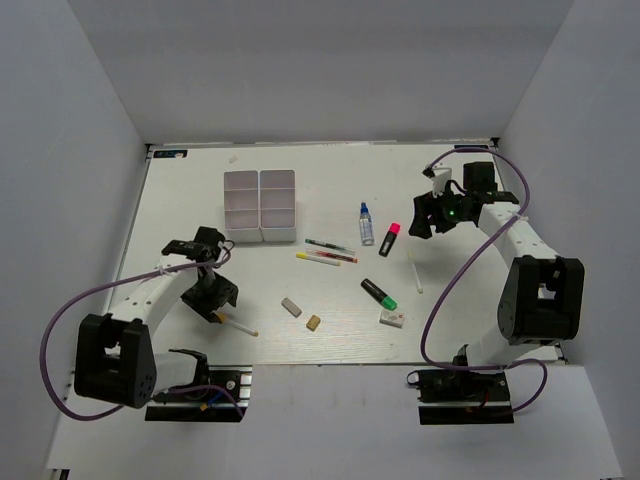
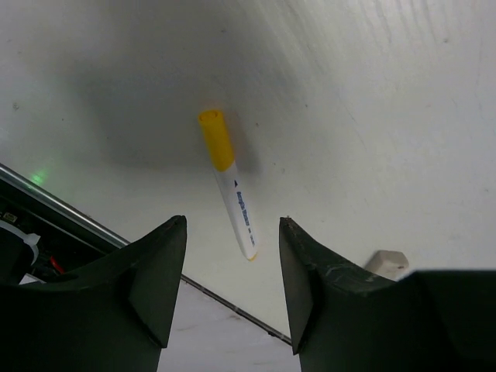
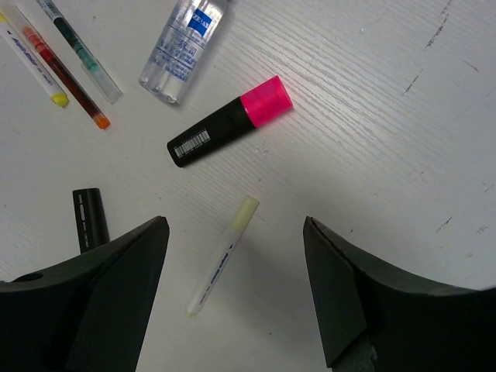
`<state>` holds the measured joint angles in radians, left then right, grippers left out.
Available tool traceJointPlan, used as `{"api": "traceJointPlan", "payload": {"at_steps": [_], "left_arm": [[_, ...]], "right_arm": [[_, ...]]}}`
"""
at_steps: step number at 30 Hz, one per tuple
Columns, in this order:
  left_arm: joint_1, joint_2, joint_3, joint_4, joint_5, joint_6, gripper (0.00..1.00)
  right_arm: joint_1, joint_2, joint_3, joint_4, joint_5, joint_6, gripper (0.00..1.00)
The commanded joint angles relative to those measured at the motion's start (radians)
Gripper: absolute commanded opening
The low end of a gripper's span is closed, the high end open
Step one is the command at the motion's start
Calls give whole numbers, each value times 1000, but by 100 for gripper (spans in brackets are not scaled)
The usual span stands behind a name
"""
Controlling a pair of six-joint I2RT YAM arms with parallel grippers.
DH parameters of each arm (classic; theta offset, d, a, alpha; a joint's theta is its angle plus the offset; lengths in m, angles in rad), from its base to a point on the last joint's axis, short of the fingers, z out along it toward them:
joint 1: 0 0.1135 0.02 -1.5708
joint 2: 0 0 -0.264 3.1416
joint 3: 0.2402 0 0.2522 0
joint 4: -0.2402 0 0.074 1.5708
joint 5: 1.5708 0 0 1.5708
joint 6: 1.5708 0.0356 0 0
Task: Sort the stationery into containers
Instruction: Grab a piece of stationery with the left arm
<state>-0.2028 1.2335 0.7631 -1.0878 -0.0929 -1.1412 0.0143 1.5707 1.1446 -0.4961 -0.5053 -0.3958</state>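
While both pincers hang open with nothing in them, each arm looks poised to pick up a marker. The left pincer [image 2: 232, 222] hovers over the yellow marker [image 2: 230, 182], which lies on the counter [image 1: 330, 190] near that arm's base. Its barrel runs between the two jaws, so they would close across it. The right pincer [image 3: 234, 226], jaws spread wide, sits above the white marker [image 3: 223, 256], which lies flat on the counter's right side, slightly askew to the gap.

To grasp well, I would bring each pincer straight down until the fingertips flank the barrel. They should be centred on its middle rather than the cap or tip, since a round barrel pinched off-centre is likely to swing or roll away. On the right, a small wrist turn to square the jaws to the white marker should help. The jaw at the left of that wrist view needs to keep off the green highlighter [image 1: 379, 293], whose black end lies just beside it. The pink highlighter [image 3: 229, 124] lies beyond the tip, near but apart. Close gently, then lift clear before moving sideways.

The organiser [image 1: 259, 205] stands far back and left of centre, well apart from both markers, and nothing shows in its compartments from above. The left arm has the shorter carry.
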Motion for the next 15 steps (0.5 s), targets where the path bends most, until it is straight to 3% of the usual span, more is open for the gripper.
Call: {"api": "traceJointPlan", "payload": {"at_steps": [1,6,15], "left_arm": [[-9,17,-15,39,-48,-14,61],[-30,56,-48,71,-48,-14,61],[-49,104,-140,256,-57,-14,50]], "right_arm": [[-2,-1,43,30,-22,17,76],[-2,-23,17,34,-1,17,76],[0,-34,27,7,-4,26,76]]}}
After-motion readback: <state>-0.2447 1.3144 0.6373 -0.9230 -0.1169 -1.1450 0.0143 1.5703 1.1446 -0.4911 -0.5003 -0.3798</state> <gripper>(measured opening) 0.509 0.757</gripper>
